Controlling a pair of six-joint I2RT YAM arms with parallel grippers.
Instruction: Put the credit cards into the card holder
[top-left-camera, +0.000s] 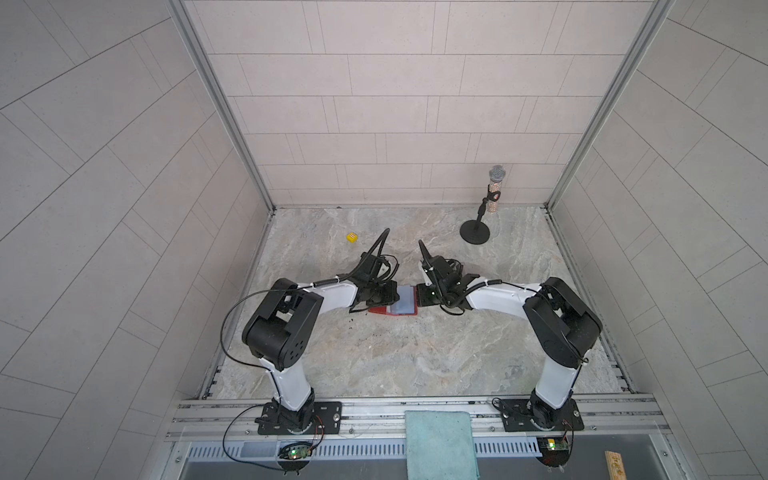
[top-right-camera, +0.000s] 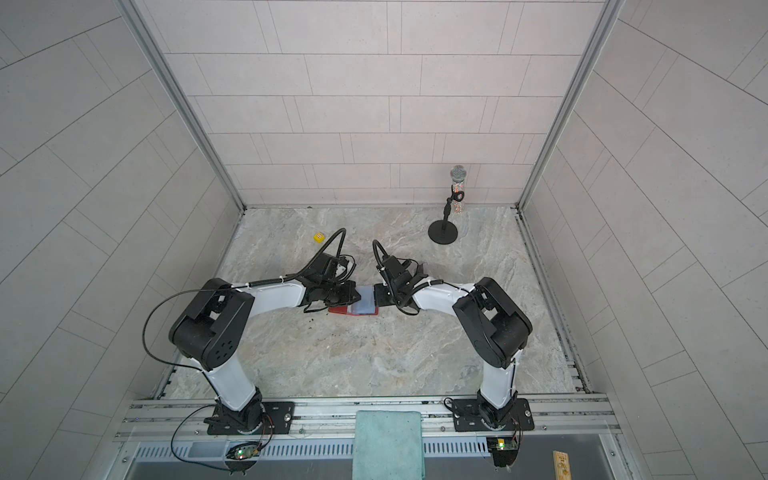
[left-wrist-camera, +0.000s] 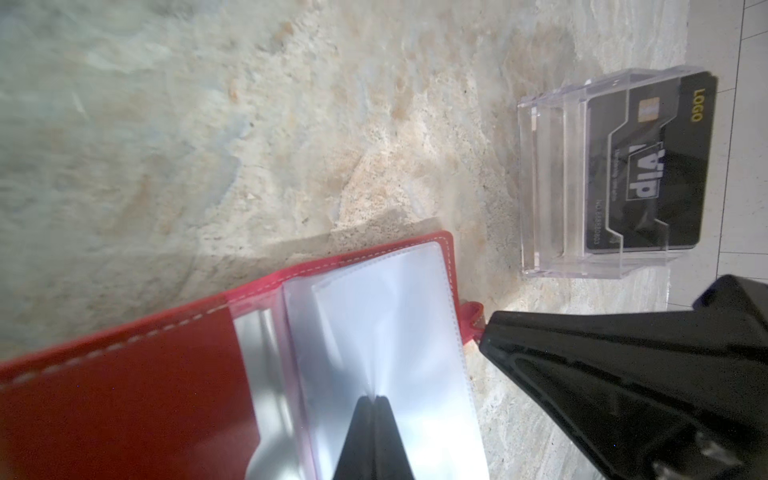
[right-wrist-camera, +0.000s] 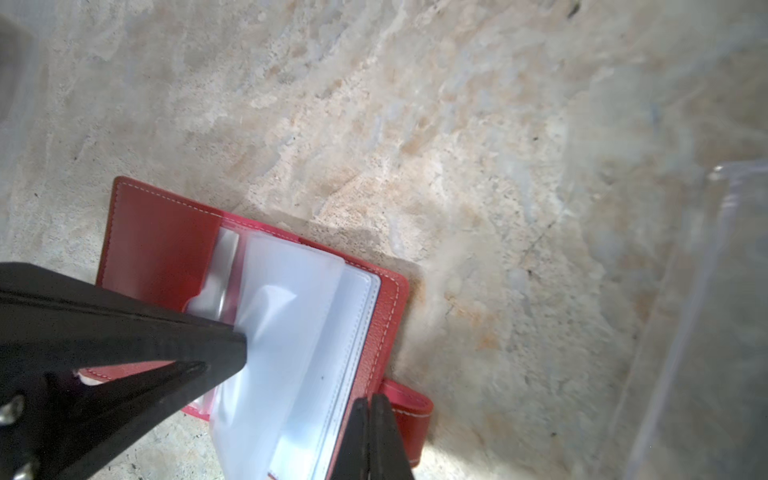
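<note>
While the wallet (top-left-camera: 382, 311) lies open on the table (top-left-camera: 415, 353) between the two arms, the step in hand looks to be parting a sleeve (left-wrist-camera: 374, 324) so a card can go in. The left gripper (left-wrist-camera: 374, 398) has its jaws together at the sleeve. Creases fan out from its tips, so it seems to pinch the plastic. The right gripper (right-wrist-camera: 370, 397) is also closed, tips at the cover's edge just beside the strap (right-wrist-camera: 409, 405); whether it presses down cannot be told. The one card (left-wrist-camera: 648, 166) in view stands in the clear stand (left-wrist-camera: 540, 187), apart from the wallet. Neither gripper holds it, and no card shows in the sleeves.

To do this well, the left should lift only the top layer, and gently, since thin plastic slips or tears. The right should pin the cover so the wallet does not drag. One gripper must then let go to fetch the card.

In both top views each arm is bent at the elbow, forearm reaching inward, and the low wrists meet over the wallet from opposite sides.
</note>
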